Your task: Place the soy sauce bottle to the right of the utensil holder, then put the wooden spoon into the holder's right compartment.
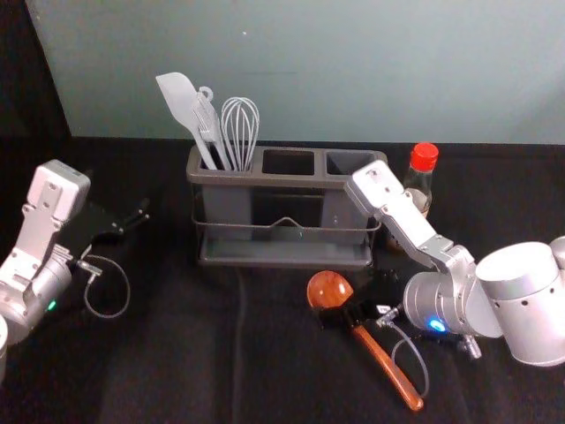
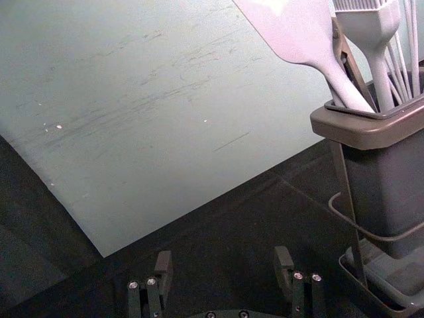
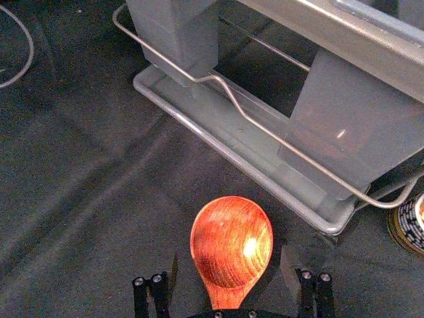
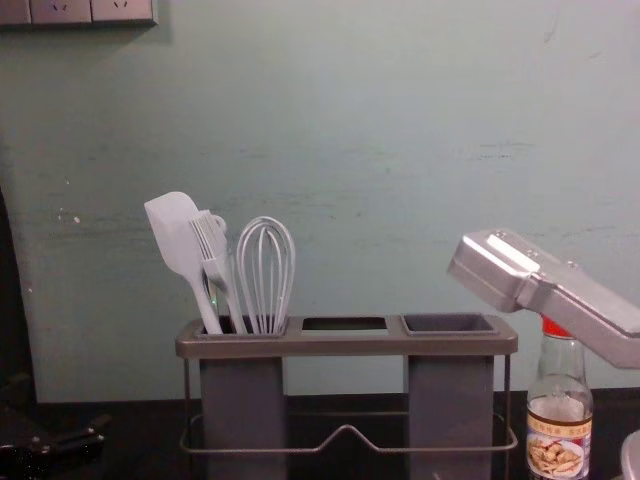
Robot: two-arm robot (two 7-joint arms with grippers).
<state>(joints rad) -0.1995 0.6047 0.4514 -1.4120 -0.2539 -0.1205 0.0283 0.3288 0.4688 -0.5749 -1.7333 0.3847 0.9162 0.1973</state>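
1. The reddish-brown wooden spoon (image 1: pixel 327 287) lies on the black-covered tabletop (image 1: pixel 177 362), bowl far-left, handle near-right.
2. The black two-fingered right tool (image 3: pixel 230 260) is open, fingers astride the bowl end; closing across the long axis seems next.
3. Beyond stands the grey-brown plastic utensil holder (image 1: pixel 265 179).
4. The red-capped glass soy sauce bottle (image 1: pixel 418 187) already stands to its right.
5. The black left tool (image 2: pixel 224 257) idles open, far left.

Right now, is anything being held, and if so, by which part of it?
Nothing is held. The right hand stands open around the wooden spoon, near its bowl, not closed on it; the left hand is open and empty.
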